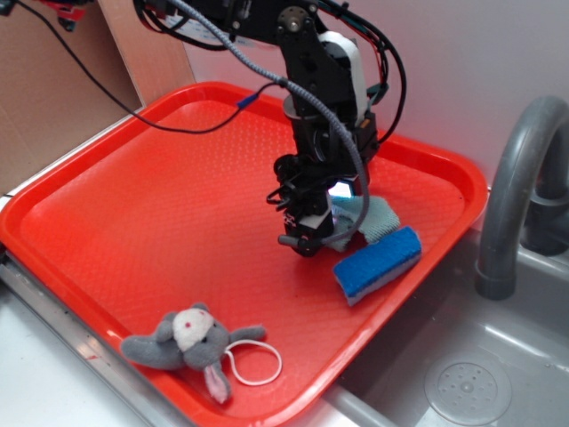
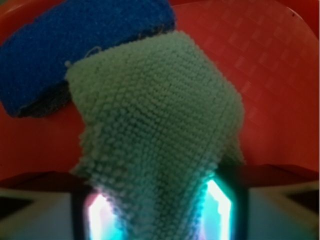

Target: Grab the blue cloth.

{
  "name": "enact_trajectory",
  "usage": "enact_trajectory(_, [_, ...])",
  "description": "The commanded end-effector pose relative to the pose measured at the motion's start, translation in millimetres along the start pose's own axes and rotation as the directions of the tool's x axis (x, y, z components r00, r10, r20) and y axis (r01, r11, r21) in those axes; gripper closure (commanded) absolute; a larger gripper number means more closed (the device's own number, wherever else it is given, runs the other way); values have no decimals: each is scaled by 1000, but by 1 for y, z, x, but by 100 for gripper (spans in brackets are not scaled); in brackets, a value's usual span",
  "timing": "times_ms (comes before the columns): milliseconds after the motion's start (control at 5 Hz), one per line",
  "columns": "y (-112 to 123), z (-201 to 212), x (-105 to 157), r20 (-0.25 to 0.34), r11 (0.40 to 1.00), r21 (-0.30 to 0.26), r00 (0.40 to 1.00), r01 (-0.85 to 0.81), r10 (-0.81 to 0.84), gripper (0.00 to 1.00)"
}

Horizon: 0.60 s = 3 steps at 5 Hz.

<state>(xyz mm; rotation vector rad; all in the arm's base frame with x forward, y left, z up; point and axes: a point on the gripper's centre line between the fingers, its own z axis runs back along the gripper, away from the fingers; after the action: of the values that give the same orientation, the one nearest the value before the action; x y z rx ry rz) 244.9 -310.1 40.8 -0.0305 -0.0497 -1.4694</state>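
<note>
Cloth (image 2: 160, 130) lengthwise into gripper (image 2: 160, 210)

The tray (image 1: 133, 213) lies on the worktop, its right edge beside the sink (image 1: 471, 382) and faucet (image 1: 516, 187). The cloth (image 1: 378, 216) lies on the tray near its right edge, with the sponge (image 1: 380, 261) touching it on the front side. The claw (image 1: 307, 233) is down on the left end of the cloth, which passes between its fingers. The stuffed toy (image 1: 191, 342) lies at the tray's front edge, well apart from the cloth.
</note>
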Motion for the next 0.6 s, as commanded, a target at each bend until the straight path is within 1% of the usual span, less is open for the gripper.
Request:
enact_trajectory(0, [-1,66,-19,136,956,10,947,-295,291,100])
enact_trajectory(200, [11,91,-48,148,853,25,846,-522,513,100])
enact_trajectory(400, [7,116,-70,116,731,69,734,-679,670,100])
